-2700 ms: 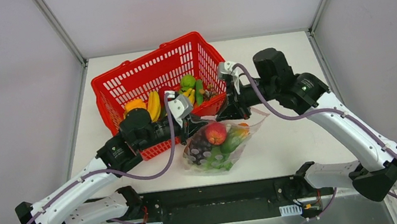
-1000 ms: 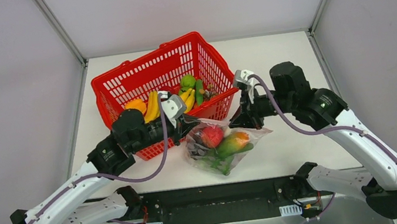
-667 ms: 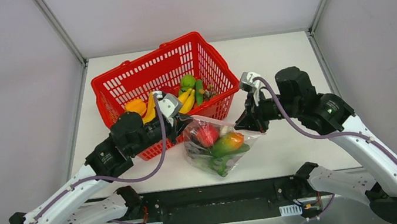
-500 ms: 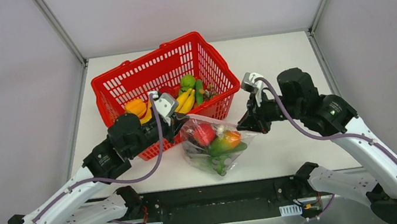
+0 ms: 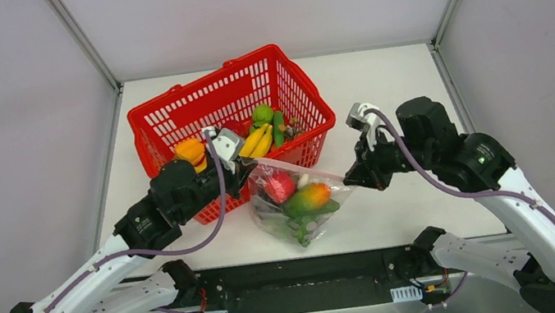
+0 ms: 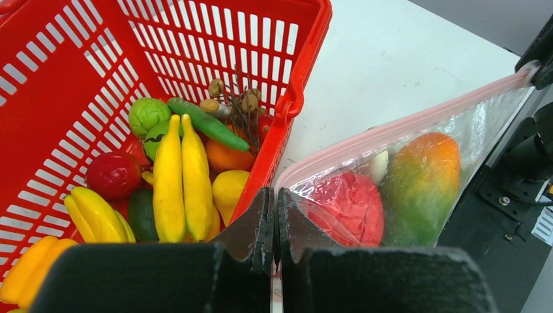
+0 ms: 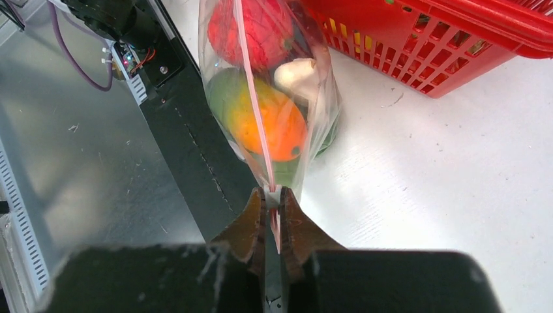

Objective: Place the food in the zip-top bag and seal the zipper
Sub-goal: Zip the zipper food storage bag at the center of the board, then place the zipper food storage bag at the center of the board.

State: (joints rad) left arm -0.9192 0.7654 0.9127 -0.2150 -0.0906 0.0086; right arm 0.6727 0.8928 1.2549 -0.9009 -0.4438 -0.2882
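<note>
Your L gripper (image 6: 275, 202) and R gripper (image 7: 272, 199) have jaws clamped on the zipper (image 6: 391, 125) ends. Bag (image 5: 298, 207) w/ food (image 6: 420, 176) stretches between them, beside basket (image 5: 204, 76).

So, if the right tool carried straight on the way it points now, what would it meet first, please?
The right tool grips the zipper, so the zip-top bag itself comes first, then likely the orange-and-green fruit inside; depth is unclear.
</note>
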